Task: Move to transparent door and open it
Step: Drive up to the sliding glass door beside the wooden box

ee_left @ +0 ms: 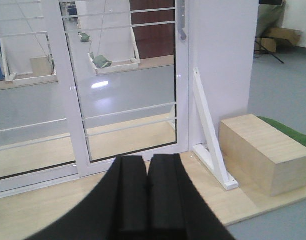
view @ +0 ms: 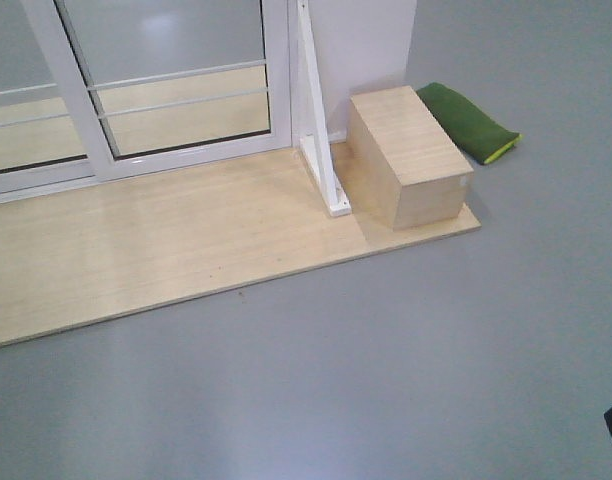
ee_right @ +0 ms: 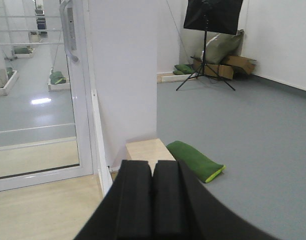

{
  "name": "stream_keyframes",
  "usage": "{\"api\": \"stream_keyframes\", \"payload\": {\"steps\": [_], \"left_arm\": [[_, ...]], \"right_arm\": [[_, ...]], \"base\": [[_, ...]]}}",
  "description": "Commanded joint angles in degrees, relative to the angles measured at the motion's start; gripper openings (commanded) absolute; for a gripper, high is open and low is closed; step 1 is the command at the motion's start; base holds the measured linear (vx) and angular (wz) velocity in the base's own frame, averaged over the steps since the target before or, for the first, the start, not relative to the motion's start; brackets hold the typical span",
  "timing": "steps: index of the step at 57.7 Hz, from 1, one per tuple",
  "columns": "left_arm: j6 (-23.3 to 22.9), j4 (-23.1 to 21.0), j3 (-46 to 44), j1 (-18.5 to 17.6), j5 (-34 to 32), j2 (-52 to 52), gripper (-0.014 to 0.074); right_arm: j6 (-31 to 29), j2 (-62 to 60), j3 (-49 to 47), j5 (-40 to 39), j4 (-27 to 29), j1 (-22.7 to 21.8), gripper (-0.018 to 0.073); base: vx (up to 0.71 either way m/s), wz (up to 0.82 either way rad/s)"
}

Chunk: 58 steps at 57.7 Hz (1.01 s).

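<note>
The transparent door (ee_left: 125, 80) is a white-framed glass panel with thin horizontal white bars. Its curved grey handle (ee_left: 182, 22) sits high on the right side rail. The door also shows in the front view (view: 176, 75) and in the right wrist view (ee_right: 35, 100), with its handle (ee_right: 69, 30) at the top. It stands closed against the white wall. My left gripper (ee_left: 148, 165) is shut and empty, well short of the door. My right gripper (ee_right: 153, 167) is shut and empty, pointing at the wooden box.
A second white-framed glass panel (ee_left: 28, 100) stands to the left. A wooden platform (view: 166, 245) lies before the door. A white triangular brace (view: 321, 150) and a wooden box (view: 406, 155) stand on its right end. A green cushion (view: 468, 122) lies on the grey floor.
</note>
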Motion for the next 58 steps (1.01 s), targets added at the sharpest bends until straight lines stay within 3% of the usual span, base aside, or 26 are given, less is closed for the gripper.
{"api": "stream_keyframes", "payload": {"steps": [1, 58], "left_arm": [[-0.06, -0.52, 1.36, -0.12, -4.43, -0.76, 0.0004], [-0.06, -0.52, 1.36, -0.12, -4.43, -0.76, 0.0004]], "right_arm": [[-0.36, -0.82, 0.80, -4.48, -0.35, -0.22, 0.0000], [-0.36, -0.82, 0.80, -4.48, -0.35, -0.22, 0.0000]], "base": [[0.61, 0.21], [0.60, 0.15]]}}
